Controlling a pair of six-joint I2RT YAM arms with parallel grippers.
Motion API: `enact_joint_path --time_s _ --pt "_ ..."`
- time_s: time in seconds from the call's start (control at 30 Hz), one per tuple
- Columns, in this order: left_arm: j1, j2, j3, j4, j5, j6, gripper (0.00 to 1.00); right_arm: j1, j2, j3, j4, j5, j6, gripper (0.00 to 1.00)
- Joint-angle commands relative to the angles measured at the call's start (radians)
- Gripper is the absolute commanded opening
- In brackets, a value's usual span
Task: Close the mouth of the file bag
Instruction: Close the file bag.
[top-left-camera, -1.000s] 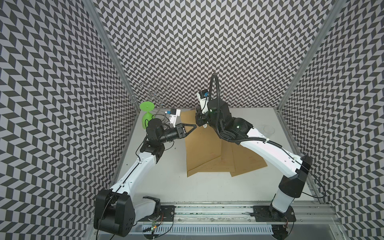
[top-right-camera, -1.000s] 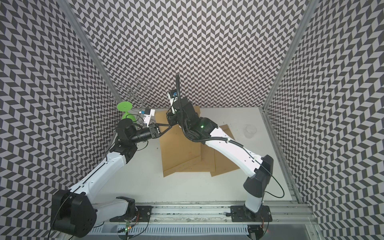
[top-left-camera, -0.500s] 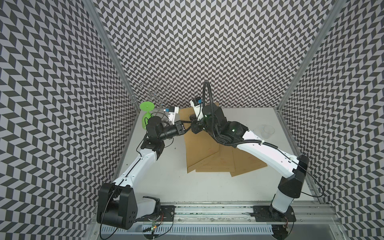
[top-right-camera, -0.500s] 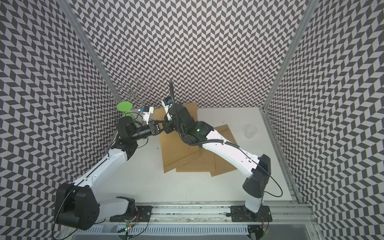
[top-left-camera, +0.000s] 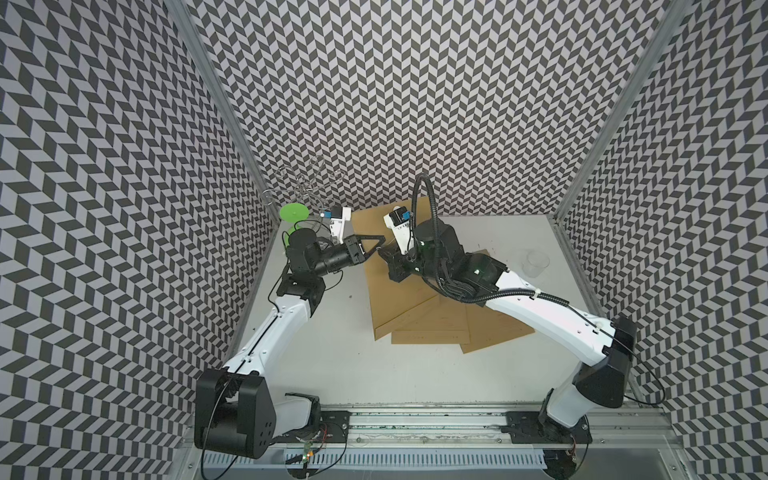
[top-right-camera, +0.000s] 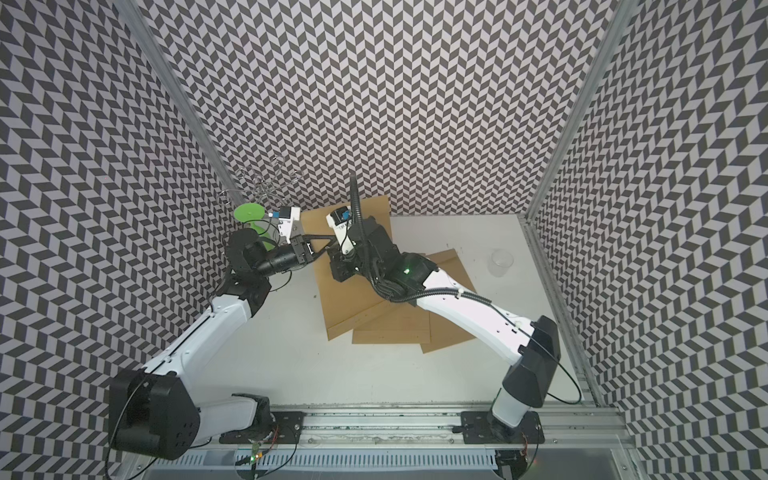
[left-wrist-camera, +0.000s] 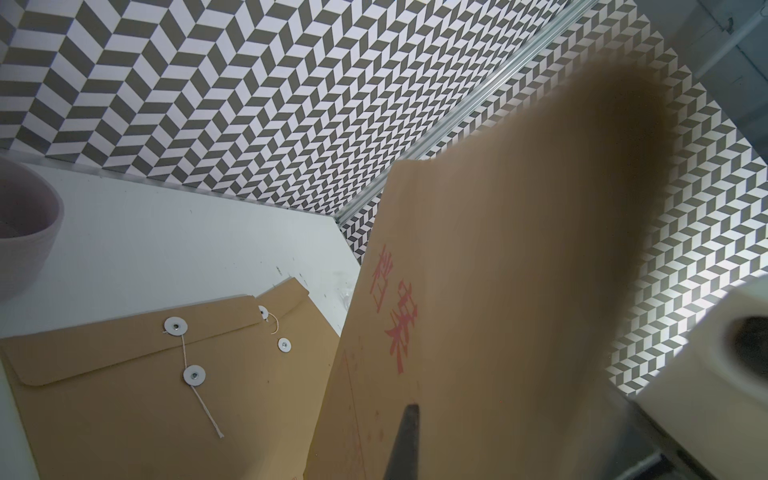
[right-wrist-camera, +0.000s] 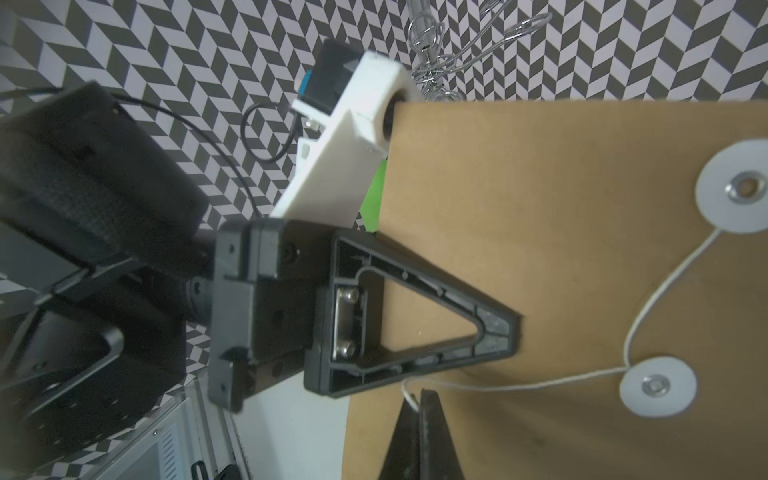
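The brown file bag (top-left-camera: 386, 299) (top-right-camera: 345, 299) lies over other bags, its mouth end raised toward the back wall. My left gripper (top-left-camera: 384, 240) (top-right-camera: 330, 241) is shut on its left edge. In the right wrist view one black finger (right-wrist-camera: 415, 316) lies flat on the bag's face (right-wrist-camera: 582, 270). The left wrist view shows the bag's other face (left-wrist-camera: 478, 311) with red characters. My right gripper (right-wrist-camera: 419, 395) (top-left-camera: 382, 251) is shut on the end of the white string (right-wrist-camera: 519, 384). The string runs past one white disc (right-wrist-camera: 656, 386) to the other disc (right-wrist-camera: 739, 187).
Two more brown bags (top-left-camera: 436, 328) (top-left-camera: 494, 332) lie under the held one; one (left-wrist-camera: 124, 395) shows tied discs. A green stand (top-left-camera: 294, 212) and a wire rack (top-left-camera: 305, 187) fill the back left corner. A clear cup (top-left-camera: 534, 262) stands at the right.
The bag's mouth end has risen toward the back wall. My right gripper has moved down and toward my base with the string. The left gripper has shifted slightly back, still holding the bag.
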Motion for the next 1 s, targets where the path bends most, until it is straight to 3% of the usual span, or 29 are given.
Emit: enact_joint_path --time_s 0.0,0.37,0.7,0.8,0.97 --pt "0.015 -0.022 0.046 0.024 0.014 0.013 0.0 0.005 -0.058 -0.049 0.065 -0.022 0.025 0.0" --pt "0.031 -0.035 0.091 0.007 0.05 0.005 0.0 -0.023 -0.114 -0.268 0.155 -0.02 0.06 0.0" --pt "0.025 -0.06 0.093 -0.024 0.086 -0.002 0.0 -0.129 -0.106 -0.329 0.199 -0.065 0.079 0.0" --pt "0.02 -0.073 0.091 -0.065 0.088 0.021 0.0 -0.171 -0.096 -0.3 0.168 -0.028 0.058 0.0" --pt "0.009 -0.096 0.054 -0.106 0.067 0.042 0.0 -0.218 -0.075 -0.196 0.068 0.139 -0.029 0.0"
